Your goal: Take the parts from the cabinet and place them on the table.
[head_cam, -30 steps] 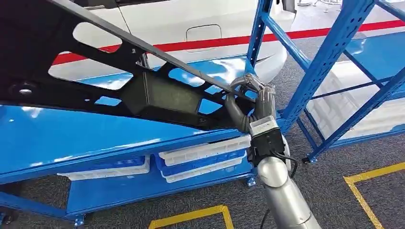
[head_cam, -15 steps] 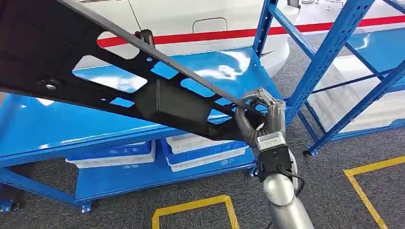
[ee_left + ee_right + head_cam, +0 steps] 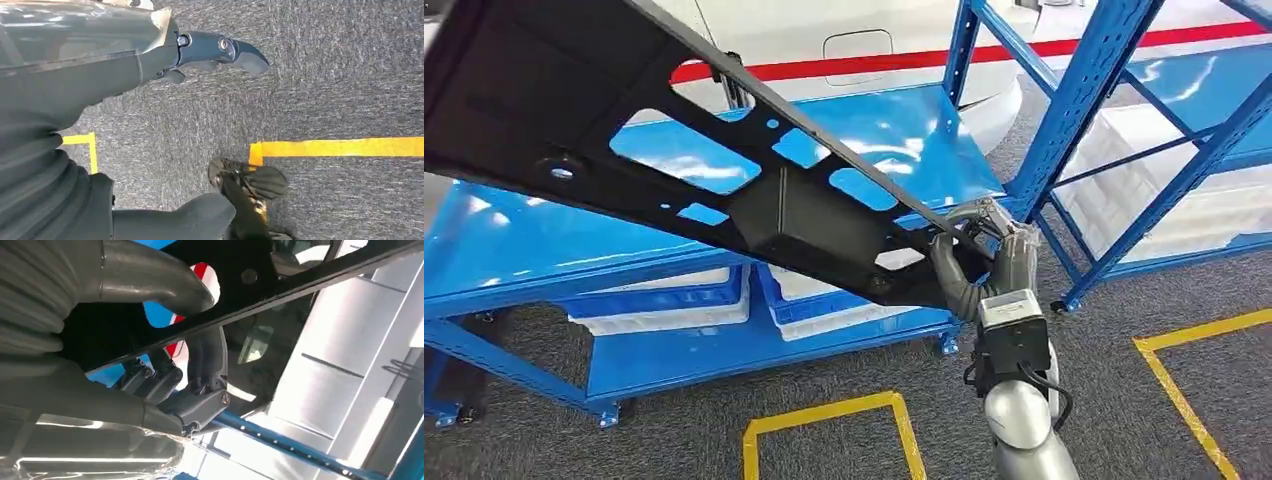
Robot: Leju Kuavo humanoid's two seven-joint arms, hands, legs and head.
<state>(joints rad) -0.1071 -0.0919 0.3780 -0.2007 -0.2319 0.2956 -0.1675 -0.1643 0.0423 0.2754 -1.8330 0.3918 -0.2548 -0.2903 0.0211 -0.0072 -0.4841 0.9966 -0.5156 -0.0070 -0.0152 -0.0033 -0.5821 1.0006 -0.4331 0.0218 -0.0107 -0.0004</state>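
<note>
My right hand (image 3: 979, 255) is raised on an extended arm, fingers (image 3: 207, 357) curled in a grip; my left hand (image 3: 100, 65) hangs down, fingers apart.

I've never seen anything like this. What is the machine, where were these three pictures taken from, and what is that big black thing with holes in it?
It is a walking humanoid robot with two silver arms ending in many-fingered hands. The wide picture comes from a camera high on its body, looking forward and down. There its right hand grips one end of a long black part, a flat frame with cut-out openings, carried above a blue shelf rack with white and blue bins on its lower level. A white car with a red stripe stands behind.

The other two pictures come from cameras at the wrists and are turned oddly. The right wrist one shows the fingers wrapped around the part's edge. The left wrist one shows the left hand hanging over grey carpet with yellow floor tape, holding nothing.
</note>
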